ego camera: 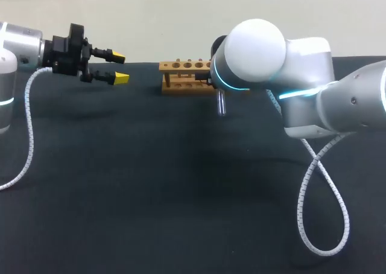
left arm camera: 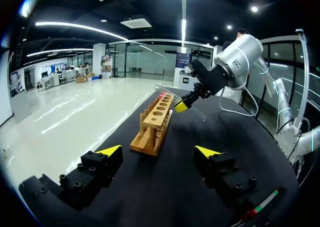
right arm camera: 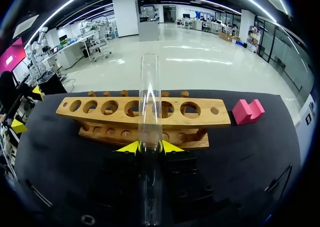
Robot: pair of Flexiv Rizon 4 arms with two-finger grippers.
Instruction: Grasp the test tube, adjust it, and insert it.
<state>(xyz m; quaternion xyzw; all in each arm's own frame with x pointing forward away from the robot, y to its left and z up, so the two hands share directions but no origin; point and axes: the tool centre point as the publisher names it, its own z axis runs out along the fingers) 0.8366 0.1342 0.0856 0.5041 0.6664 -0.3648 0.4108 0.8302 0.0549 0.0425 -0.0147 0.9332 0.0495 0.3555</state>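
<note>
Right gripper (right arm camera: 150,147): fingers pinching the test tube (right arm camera: 150,102) from 2 sides.
Test tube: held close to the wooden rack (right arm camera: 100,118), outside its holes.
Left gripper (ego camera: 119,68): fingers spread, holding nothing, well apart from rack.
Pink block (right arm camera: 247,111): near rack's end.

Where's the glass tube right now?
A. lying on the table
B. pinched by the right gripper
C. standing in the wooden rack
B: the yellow tips of the right gripper press the clear glass test tube from both sides, short of the light wooden rack with holes.
</note>
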